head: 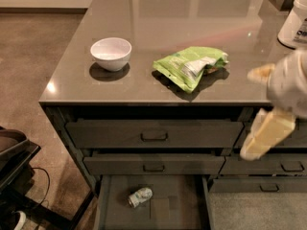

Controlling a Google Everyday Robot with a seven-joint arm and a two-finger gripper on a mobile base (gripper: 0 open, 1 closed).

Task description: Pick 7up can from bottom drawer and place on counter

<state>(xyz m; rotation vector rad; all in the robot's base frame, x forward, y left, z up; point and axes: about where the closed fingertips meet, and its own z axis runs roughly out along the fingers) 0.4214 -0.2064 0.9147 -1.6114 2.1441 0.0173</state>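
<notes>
Rightward, gripper (254,113) hangs spread, near snack bag (189,66), bowl (111,53) beyond

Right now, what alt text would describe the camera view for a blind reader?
A 7up can lies on its side in the open bottom drawer, below a grey counter holding a white bowl and a green snack bag. The open gripper hovers at far right.
</notes>
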